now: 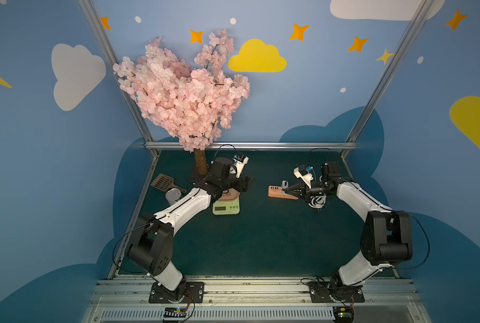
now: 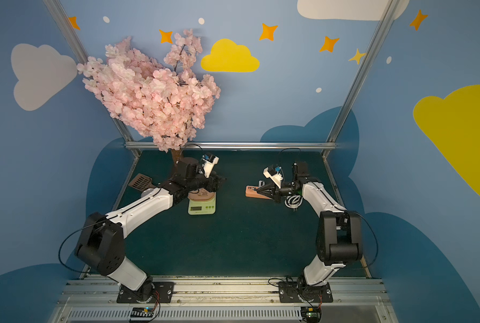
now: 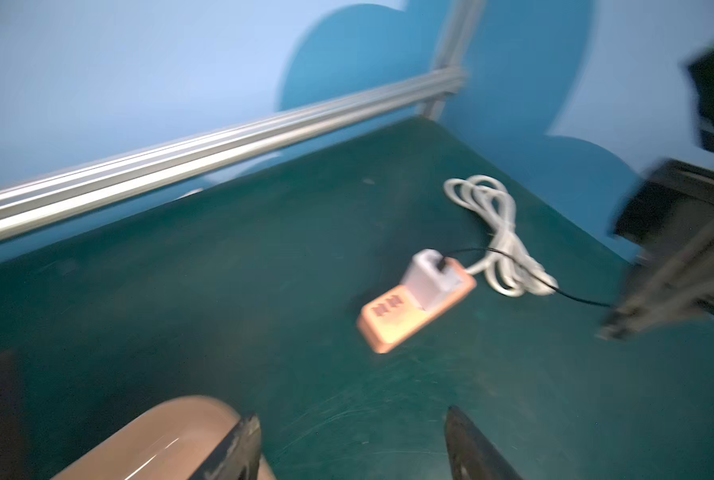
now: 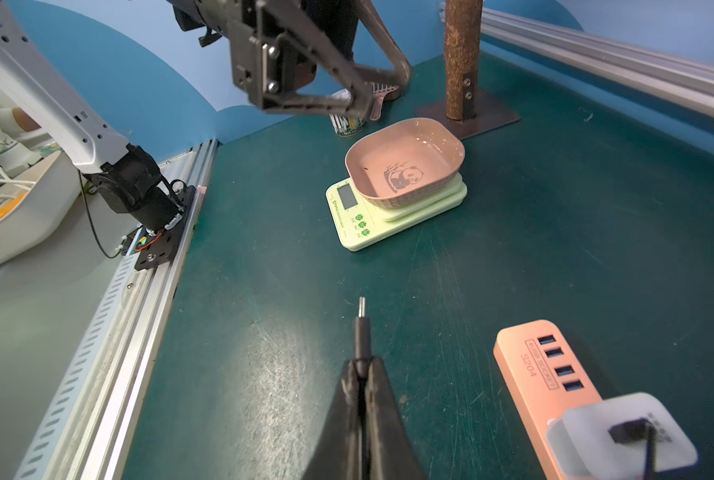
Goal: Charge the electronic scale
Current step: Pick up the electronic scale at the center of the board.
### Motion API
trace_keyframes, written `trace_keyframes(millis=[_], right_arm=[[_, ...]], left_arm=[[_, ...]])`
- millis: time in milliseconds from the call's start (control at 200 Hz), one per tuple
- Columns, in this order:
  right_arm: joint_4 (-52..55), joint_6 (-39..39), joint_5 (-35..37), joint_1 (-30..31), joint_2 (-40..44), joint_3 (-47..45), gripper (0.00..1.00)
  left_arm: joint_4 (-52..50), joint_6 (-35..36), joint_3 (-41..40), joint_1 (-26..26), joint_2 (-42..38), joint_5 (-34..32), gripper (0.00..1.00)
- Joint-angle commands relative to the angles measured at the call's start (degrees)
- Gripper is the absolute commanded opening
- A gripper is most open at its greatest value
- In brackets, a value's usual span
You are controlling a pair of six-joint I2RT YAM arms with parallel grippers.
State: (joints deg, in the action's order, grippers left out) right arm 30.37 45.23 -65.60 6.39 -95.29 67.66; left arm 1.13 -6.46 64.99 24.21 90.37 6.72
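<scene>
The scale sits on the green counter, left of centre and about midway from near edge to far, its display and buttons facing the near side. Its pink tray with the panda drawing rests on the weighing plate. The left end effector hangs over the tray's right rim with its jaws set wide and only bare counter between them; whether one finger touches the rim cannot be told from the blurred wrist view. Right of centre and well apart from the scale, the right end effector is pinched tight on the black plug, whose metal tip sticks out past the fingertips and points toward the scale. Just beside it lies the orange strip, its USB ports facing up. The white charger stands plugged into the strip's right end. A black cable runs from the charger to the right end effector. The strip's white cord is coiled on the counter to the right. Farther back on the left stand a can, a brown scoop and a pink tree on its base plate.
</scene>
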Motion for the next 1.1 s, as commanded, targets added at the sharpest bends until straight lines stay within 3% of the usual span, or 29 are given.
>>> trace_keyframes(millis=[0,160,315,551,631,821,1096], right_arm=[[5.56,-1.47,-0.05,0.77,-1.70,3.52,0.01],[8.15,-6.31,0.76,2.67,-5.07,7.40,0.00],[11.79,-15.61,6.63,5.08,-9.87,13.01,0.00],[11.60,-23.51,5.24,7.31,-13.21,15.38,0.00],[12.01,-25.49,5.17,7.29,-13.05,15.51,0.00],[5.94,-33.15,7.14,7.49,-11.91,12.28,0.00],[6.73,-33.27,3.64,7.44,-12.14,12.44,0.00]], left_arm=[[-4.56,-13.54,-3.69,-4.54,-2.97,-15.61,0.69],[-11.96,-17.12,-4.60,-9.45,-3.41,-16.87,0.68],[-19.29,-16.53,-0.93,-10.23,0.65,-17.10,0.68],[-24.23,-15.77,3.72,-10.40,8.09,-14.26,0.66],[-26.43,-15.69,6.06,-10.53,10.91,-12.55,0.60],[-26.71,-15.34,8.50,-10.59,15.34,-9.55,0.34],[-25.84,-14.91,9.14,-10.60,17.47,-7.55,0.13]])
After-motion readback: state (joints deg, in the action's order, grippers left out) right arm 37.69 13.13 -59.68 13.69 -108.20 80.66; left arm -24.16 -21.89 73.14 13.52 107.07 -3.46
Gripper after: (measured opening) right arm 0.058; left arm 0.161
